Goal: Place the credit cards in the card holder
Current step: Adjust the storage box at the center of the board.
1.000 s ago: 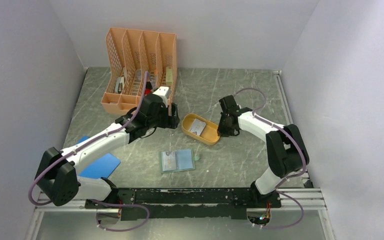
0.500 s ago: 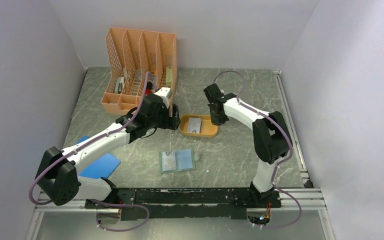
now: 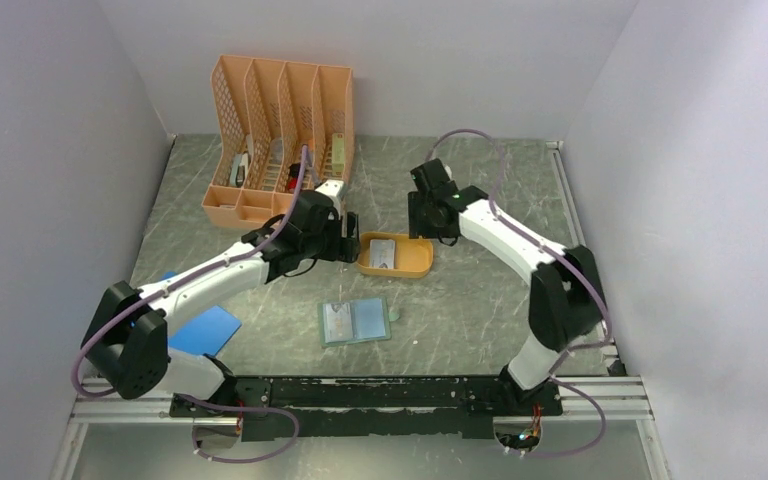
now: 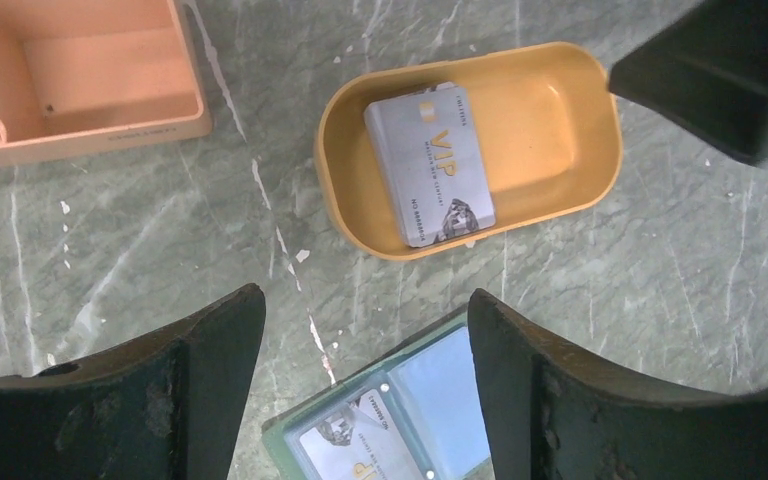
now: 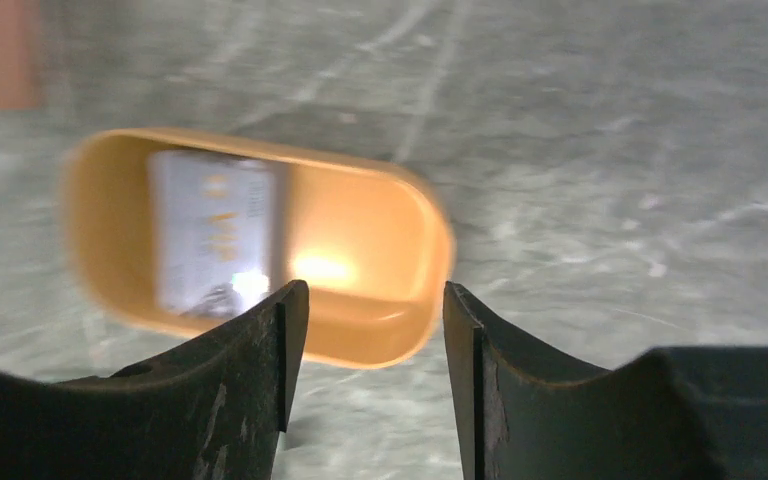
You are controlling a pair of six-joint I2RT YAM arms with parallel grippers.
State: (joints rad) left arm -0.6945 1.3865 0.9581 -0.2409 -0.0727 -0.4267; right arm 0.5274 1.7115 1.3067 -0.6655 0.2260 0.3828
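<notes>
My left gripper [image 3: 346, 240] hangs just off the left end of the orange oval tray [image 3: 418, 264], right in the middle of the top view. Its jaws stand wide apart and there's nothing between them. Through the left wrist camera I'm looking down at a slant between my fingers [image 4: 190, 370] at the grey-green marbled table [image 4: 110, 250], with the tray [image 4: 335, 190] filling the upper middle of the frame.

The credit cards [image 4: 428, 165] lie flat in the tray's left half. The top one is pale grey with gold "VIP" lettering and a small dark picture at its lower end. How many sit under it, I can't tell.

At the bottom edge of that view is the card holder [image 4: 400, 420], spread open with the pale teal inside facing up. One card [image 4: 355, 445] is already in its left pocket. In the top view the holder [image 3: 355, 321] lies below the tray, apart from it.

My right gripper [image 3: 430, 222] is just above the tray's upper right end. Its jaws are parted and it grips nothing. The right wrist picture is blurred, but the tray [image 5: 425, 245] shows beyond my fingertips with the cards [image 5: 210, 230] at its left.

The peach file organizer [image 3: 280, 100] stands at the upper left. A blue sheet [image 3: 205, 332] lies at the lower left, partly under my left arm.
</notes>
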